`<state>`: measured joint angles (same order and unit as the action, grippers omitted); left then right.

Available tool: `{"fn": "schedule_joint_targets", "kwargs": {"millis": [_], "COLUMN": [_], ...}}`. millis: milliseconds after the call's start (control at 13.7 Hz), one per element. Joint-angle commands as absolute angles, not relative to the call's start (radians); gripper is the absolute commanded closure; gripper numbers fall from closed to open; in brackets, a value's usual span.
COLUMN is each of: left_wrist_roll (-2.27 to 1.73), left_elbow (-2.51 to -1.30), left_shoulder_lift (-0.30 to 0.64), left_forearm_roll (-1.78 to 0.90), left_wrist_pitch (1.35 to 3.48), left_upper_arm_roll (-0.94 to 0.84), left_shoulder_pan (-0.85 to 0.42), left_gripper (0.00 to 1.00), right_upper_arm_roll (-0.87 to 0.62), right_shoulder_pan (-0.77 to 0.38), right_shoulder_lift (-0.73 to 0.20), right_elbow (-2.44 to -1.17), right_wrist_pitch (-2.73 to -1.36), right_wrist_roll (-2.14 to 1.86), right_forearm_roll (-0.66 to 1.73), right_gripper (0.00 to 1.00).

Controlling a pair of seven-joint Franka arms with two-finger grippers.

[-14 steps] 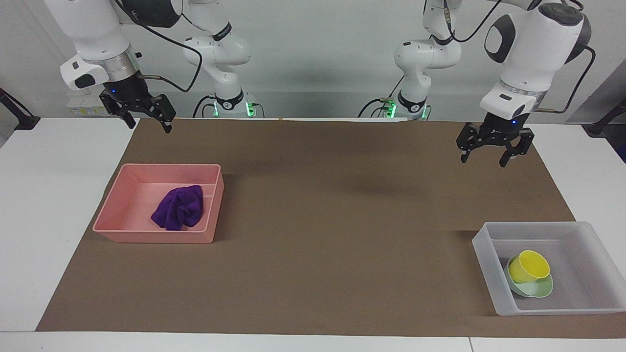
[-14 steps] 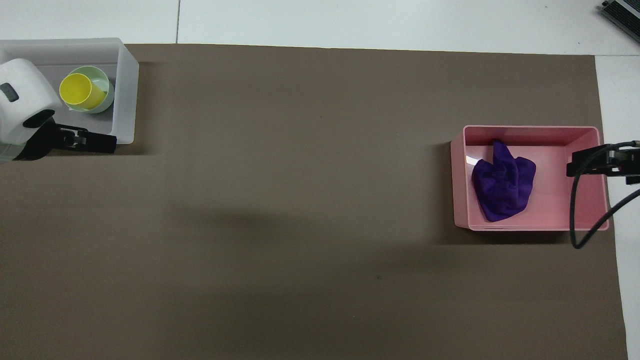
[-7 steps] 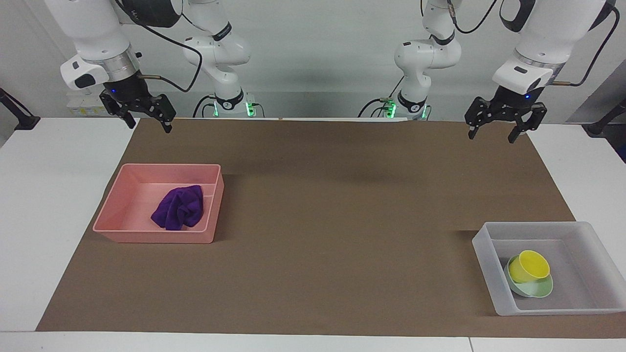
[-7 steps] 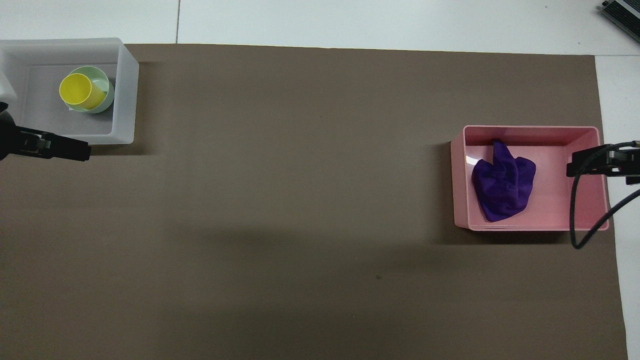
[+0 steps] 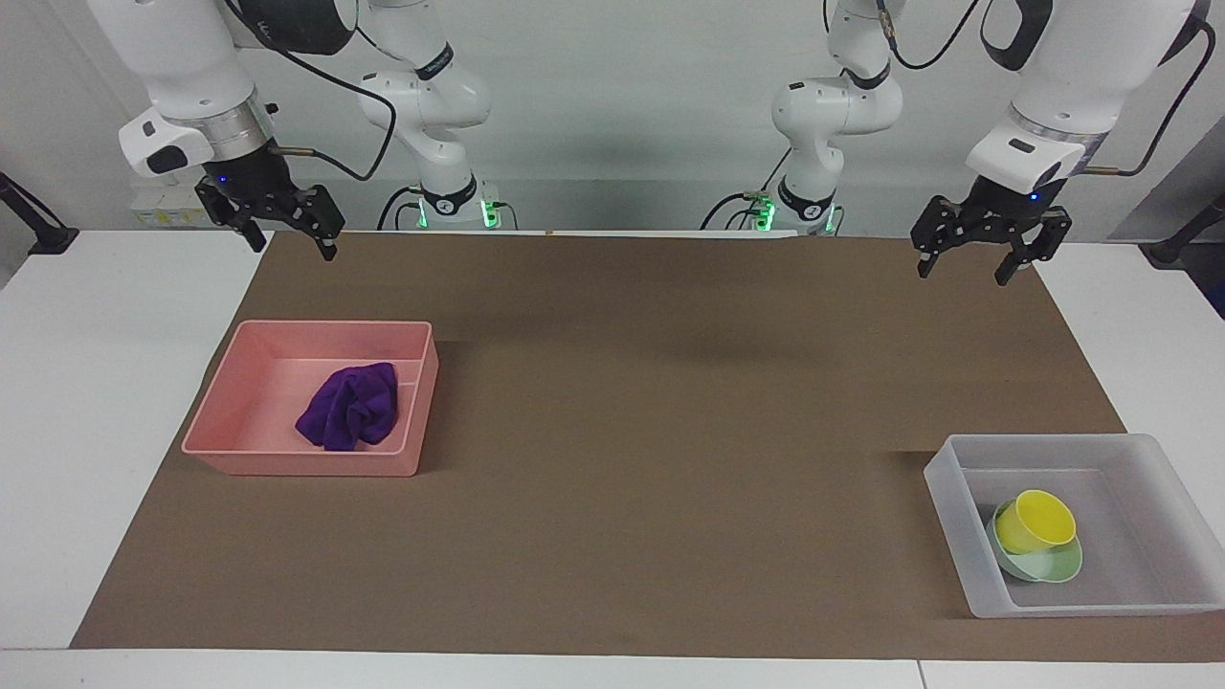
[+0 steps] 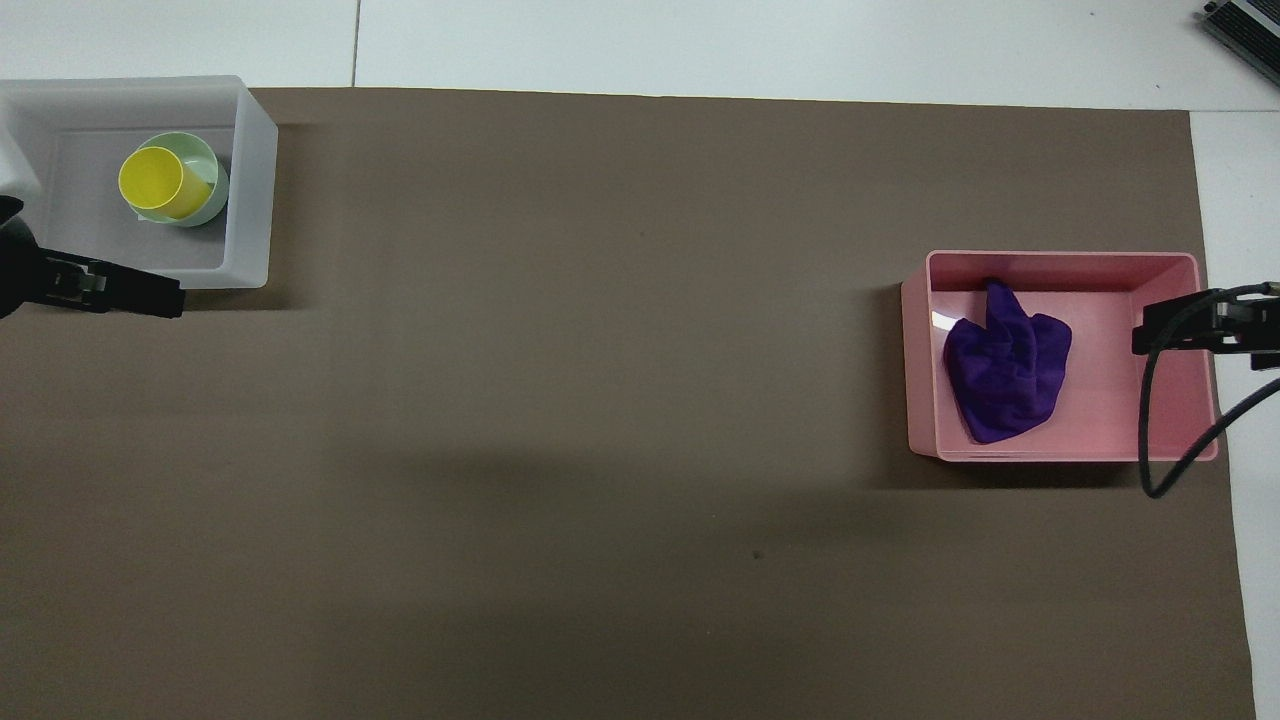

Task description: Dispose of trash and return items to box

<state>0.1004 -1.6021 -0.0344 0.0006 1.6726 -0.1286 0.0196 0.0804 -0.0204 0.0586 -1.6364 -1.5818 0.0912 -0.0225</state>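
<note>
Facing view first, and I start at the robots' end. My left gripper hangs in the air over the brown mat at the left arm's end of the tabletop, its fingers spread apart and holding nothing. My right gripper hangs over the mat's edge at the right arm's end, and its fingers are likewise released and empty. Both arms are waiting, up and clear of everything.

Farther from the robots than the right gripper's fingers, and well below them, sits the pink tray. The purple cloth lies crumpled inside it, toward the wall that faces the middle of the mat. In the overhead view the right gripper's finger overlaps the tray's rim, but the facing view shows it is well above the tray, touching nothing.

Farther still, well apart from the left gripper's fingers, the translucent box rests at the mat's outer corner. Inside it the mint-green bowl sits on the base, and the yellow cup lies tilted in the bowl, its mouth turned up and away from the robots. In the overhead view the left gripper's finger shows just beside the box's nearer wall.
</note>
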Motion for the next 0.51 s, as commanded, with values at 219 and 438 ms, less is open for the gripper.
{"fn": "schedule_joint_targets", "kwargs": {"millis": [219,438], "left_wrist_roll": [0.097,0.097], "left_elbow": [-1.568,-1.568], "left_shoulder_lift": [-0.023,-0.026], "left_forearm_roll": [0.0,-0.002], "left_wrist_pitch": [1.648,1.632], "left_upper_arm_roll": [-0.074,0.045], "left_shoulder_pan": [-0.042,-0.146], "left_gripper": [0.0,0.0], "right_upper_arm_roll": [0.078,0.078], "right_shoulder_pan": [-0.014,-0.014], "right_shoulder_lift": [0.081,0.081], "right_elbow": [-1.66,-1.658], "right_wrist_pitch": [-1.583,-1.583], "right_wrist_roll": [0.069,0.069], "right_forearm_roll": [-0.012,-0.012], "right_gripper": [0.0,0.0]}}
